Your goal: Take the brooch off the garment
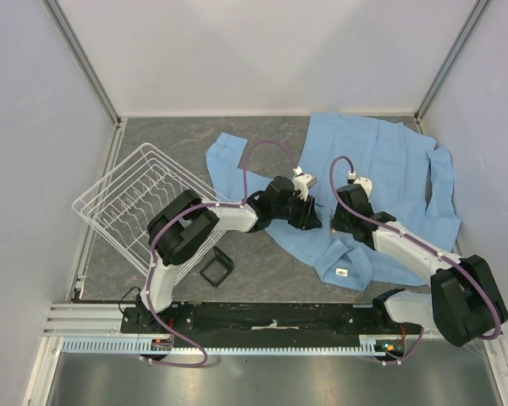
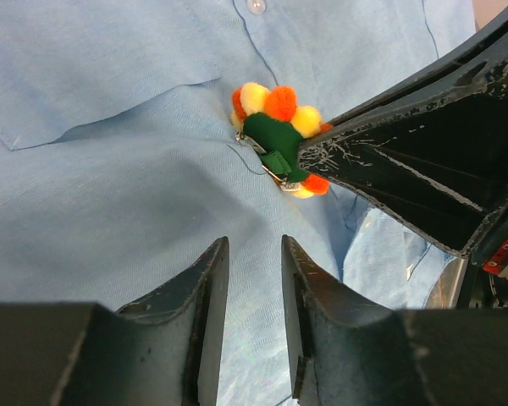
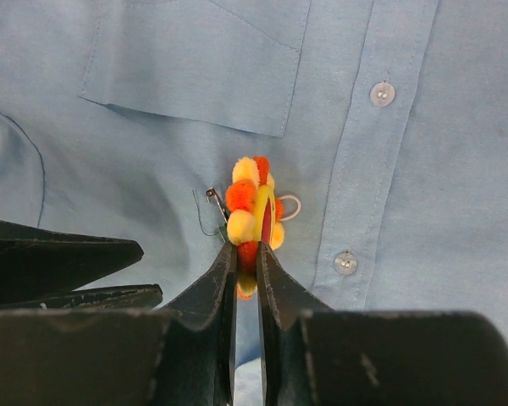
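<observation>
Brooch (image 3: pixel 252 216) in R fingers (image 3: pixel 216 292), prob. on garment (image 3: pixel 423 211); rack (image 1: pixel 131 199) apart.

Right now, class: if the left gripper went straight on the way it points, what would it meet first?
The left gripper would most likely meet the garment just short of the brooch; depth is unclear, so the brooch itself could come first.
</observation>
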Available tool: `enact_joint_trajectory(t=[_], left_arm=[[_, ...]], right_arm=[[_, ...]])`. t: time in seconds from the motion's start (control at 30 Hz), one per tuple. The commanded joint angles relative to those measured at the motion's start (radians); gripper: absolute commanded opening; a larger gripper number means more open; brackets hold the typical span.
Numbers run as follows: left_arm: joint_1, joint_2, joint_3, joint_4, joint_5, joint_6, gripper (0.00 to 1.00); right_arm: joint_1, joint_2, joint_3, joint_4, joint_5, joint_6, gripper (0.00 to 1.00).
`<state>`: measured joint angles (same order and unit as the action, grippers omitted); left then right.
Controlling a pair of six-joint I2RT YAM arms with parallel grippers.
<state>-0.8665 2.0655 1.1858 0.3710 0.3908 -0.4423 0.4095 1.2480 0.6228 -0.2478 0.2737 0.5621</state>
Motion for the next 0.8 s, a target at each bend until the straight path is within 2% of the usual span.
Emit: enact_joint_trajectory(t=[0.0, 0.1, 0.27, 0.77], left_arm=[[-0.008, 0.013, 0.029, 0.068, 0.043, -0.03, 0.4], [-0.008, 0.038, 0.049, 0.066, 0.049, -0.053, 0.42], [-0.008, 0.07, 0.078, 0.022, 0.04, -0.079, 0.41], [-0.008, 0.124, 0.101, -0.02, 0.039, -0.134, 0.2]], right_arm=[[-0.001, 0.001, -0.005, 0.031, -0.033, -0.008, 0.13], [-0.001, 0.005, -0.003, 0.038, -0.041, -0.013, 0.13], [0.0, 0.014, -0.002, 0.045, -0.06, -0.025, 0.13], [-0.001, 0.062, 0.025, 0.054, -0.073, -0.034, 0.13]])
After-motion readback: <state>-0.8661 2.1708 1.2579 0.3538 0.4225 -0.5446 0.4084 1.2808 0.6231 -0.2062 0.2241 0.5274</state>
